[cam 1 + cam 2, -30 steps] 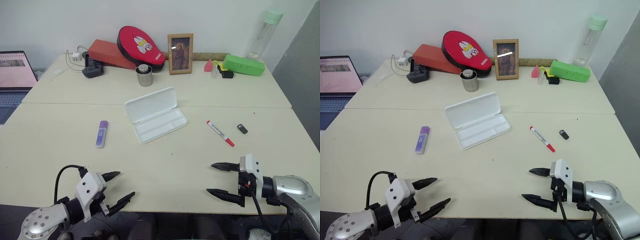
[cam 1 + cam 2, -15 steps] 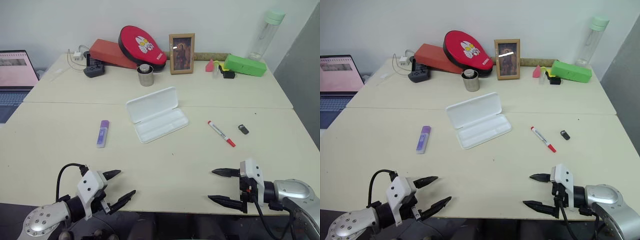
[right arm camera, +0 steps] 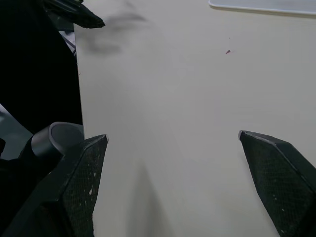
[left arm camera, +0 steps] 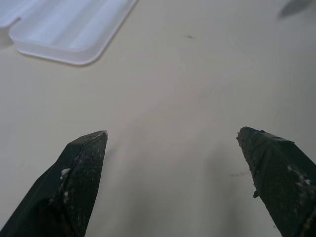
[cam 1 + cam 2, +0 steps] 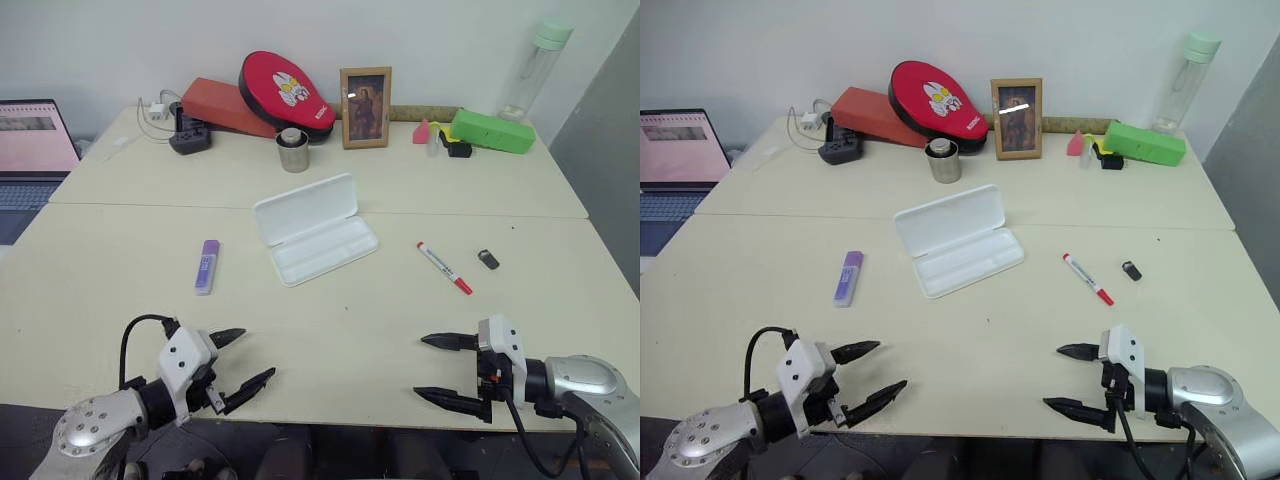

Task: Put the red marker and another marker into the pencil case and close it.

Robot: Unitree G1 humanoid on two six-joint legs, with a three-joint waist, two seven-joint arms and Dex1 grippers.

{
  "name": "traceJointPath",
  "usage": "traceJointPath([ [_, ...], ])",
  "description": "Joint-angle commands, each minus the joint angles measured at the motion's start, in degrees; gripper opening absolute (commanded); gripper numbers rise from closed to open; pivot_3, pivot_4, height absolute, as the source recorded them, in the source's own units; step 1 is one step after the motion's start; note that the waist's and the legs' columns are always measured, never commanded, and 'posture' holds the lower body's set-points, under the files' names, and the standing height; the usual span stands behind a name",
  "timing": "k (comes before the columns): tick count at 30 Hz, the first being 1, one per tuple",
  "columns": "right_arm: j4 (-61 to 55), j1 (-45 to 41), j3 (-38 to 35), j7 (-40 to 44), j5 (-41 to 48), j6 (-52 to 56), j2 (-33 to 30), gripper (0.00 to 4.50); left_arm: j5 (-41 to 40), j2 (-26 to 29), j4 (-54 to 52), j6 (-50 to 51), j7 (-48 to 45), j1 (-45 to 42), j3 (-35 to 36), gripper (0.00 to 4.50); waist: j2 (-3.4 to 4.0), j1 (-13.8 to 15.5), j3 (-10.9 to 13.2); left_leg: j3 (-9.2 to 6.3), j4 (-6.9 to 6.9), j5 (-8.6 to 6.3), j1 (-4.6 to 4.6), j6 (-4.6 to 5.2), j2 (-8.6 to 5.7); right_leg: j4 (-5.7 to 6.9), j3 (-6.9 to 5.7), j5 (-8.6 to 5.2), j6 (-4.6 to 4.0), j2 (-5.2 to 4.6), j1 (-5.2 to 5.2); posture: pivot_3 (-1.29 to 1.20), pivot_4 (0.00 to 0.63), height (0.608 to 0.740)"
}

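Nothing is picked up yet — both the left end effector (image 5: 238, 357) and the right end effector (image 5: 432, 366) hang spread and empty at the worktop's (image 5: 350, 330) near edge, so next comes a reach for the red marker (image 5: 443, 267) right of the open pencil case (image 5: 314, 228) — the purple marker (image 5: 206, 266) lies left of it

The laptop (image 5: 30, 150) at the table's far left is cut off by the picture's edge, so just part of its screen and keyboard shows. The print on the red marker (image 5: 443, 267) is too small to read, as is the label on the purple marker (image 5: 206, 266). The small dark object (image 5: 487, 259) beside the red marker is too small to identify. In the left wrist view, the pencil case (image 4: 64, 27) is cropped to one rounded corner. In the right wrist view, just a sliver of its edge shows.
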Motion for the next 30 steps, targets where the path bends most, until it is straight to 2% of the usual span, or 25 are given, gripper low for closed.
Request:
traceJointPath([
  [1,-4.90,-6.27,-2.83,-3.40,6.42,5.02,0.83,4.46,-5.39,-0.86,-1.15,8.20,3.61,-12.30,-2.69,4.50,0.00,0.06,0.00,-0.02,0.01,0.00,0.00,0.00,0.00,0.02,-0.02,0.00,0.01,0.03,0.00,0.00,0.150,0.740],
  [6,-7.61,-12.39,-6.85,-10.51,10.01,9.18,1.75,4.46,-2.73,-1.33,2.91,11.42,4.04,-24.75,-9.02,4.50,-0.03,-0.11,-0.01,0.07,0.03,0.00,0.06,-0.01,-0.03,0.12,-0.05,0.07,0.00,0.17,0.02,0.00,0.150,0.740],
  [13,-8.86,-16.55,-9.21,-17.28,10.02,10.86,2.48,4.46,3.64,-6.85,17.83,10.38,4.51,-38.57,-18.31,4.50,-0.05,-0.03,0.01,0.11,0.05,0.00,0.01,0.00,-0.06,0.16,-0.08,0.15,-0.14,0.15,-0.03,0.00,0.150,0.740],
  [17,-9.40,-17.59,-8.79,-18.94,9.92,10.70,3.07,4.46,7.37,-10.39,26.72,8.57,4.04,-43.07,-22.28,4.50,-0.06,-0.14,0.01,0.12,0.07,0.00,0.00,0.01,-0.08,0.18,-0.09,0.16,-0.13,0.13,-0.03,0.00,0.150,0.740],
  [24,-8.52,-18.85,-7.41,-18.66,9.05,10.43,2.99,4.46,14.17,-13.72,35.76,7.65,4.83,-46.89,-27.58,4.50,-0.06,-0.31,0.01,0.10,0.08,0.01,0.03,0.01,-0.08,0.23,-0.08,0.16,-0.13,0.13,-0.03,0.00,0.150,0.740],
  [30,-8.07,-19.74,-7.54,-17.87,9.40,10.47,2.69,4.50,16.22,-15.86,37.03,8.77,5.74,-48.18,-27.68,3.40,-0.06,-0.32,0.00,0.11,0.11,0.00,0.04,0.01,-0.13,0.22,-0.06,0.18,-0.10,0.09,-0.01,0.00,0.150,0.740],
])
